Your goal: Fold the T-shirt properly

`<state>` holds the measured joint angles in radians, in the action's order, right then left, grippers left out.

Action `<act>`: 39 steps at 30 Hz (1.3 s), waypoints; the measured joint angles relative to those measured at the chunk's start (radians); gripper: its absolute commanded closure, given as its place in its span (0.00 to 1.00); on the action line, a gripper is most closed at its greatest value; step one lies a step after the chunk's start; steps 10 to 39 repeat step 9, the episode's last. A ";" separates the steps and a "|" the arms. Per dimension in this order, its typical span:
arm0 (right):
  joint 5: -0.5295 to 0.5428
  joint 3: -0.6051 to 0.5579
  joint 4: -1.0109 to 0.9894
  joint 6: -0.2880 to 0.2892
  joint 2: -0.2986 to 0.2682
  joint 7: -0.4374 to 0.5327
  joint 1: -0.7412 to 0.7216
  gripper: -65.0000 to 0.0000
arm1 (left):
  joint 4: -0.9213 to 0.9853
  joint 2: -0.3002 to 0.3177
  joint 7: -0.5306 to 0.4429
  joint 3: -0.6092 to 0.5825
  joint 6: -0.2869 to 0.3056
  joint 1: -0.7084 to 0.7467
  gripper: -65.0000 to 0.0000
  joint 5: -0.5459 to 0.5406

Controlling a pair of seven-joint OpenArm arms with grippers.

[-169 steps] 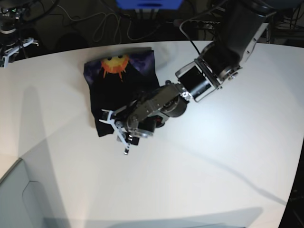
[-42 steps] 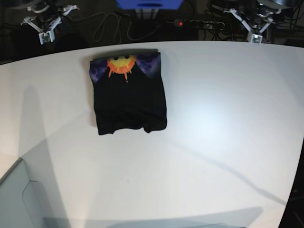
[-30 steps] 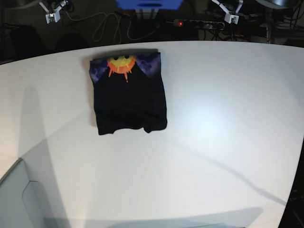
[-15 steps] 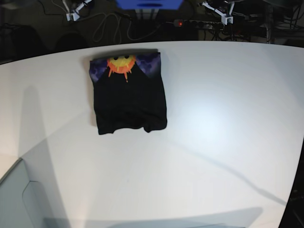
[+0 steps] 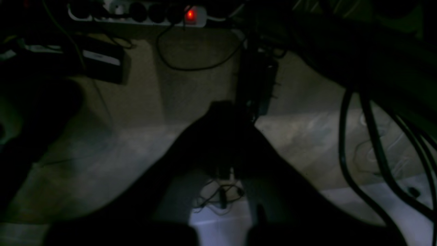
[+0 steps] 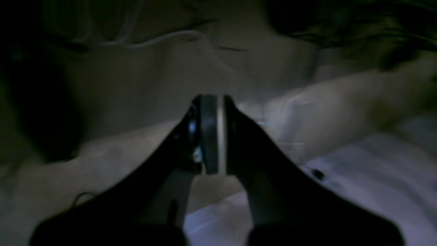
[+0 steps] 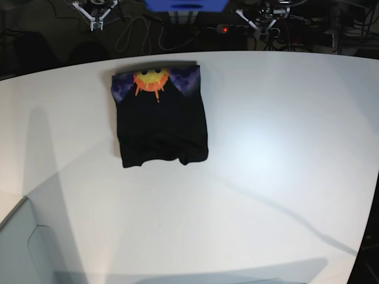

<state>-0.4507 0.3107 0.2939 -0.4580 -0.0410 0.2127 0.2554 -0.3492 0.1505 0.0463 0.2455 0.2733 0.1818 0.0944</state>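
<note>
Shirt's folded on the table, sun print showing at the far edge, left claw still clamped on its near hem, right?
Not the claw part. The base view shows the T-shirt lying free on the table, with the left claw shut beyond the far edge. The rest holds.

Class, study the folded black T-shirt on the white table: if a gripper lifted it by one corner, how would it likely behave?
The T-shirt would probably droop and unfold, since its lower edge already lies wavy and soft. It looks light for its size, lying flat on the table. It will not roll; pushed, it would likely bunch.
</note>
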 measured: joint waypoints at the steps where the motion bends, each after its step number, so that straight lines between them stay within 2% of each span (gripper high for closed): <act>1: 0.000 -0.002 -0.006 -0.023 0.001 0.001 -0.006 1.00 | 0.000 0.000 0.002 -0.010 -0.001 -0.005 1.00 0.000; 7: 0.001 -0.006 -0.006 -0.038 0.029 -0.003 -0.013 1.00 | 0.000 -0.002 0.002 -0.020 0.000 -0.013 1.00 0.000; 39: 0.001 -0.009 -0.006 -0.039 0.030 -0.002 -0.013 1.00 | 0.000 0.000 0.001 -0.020 0.000 -0.010 1.00 0.000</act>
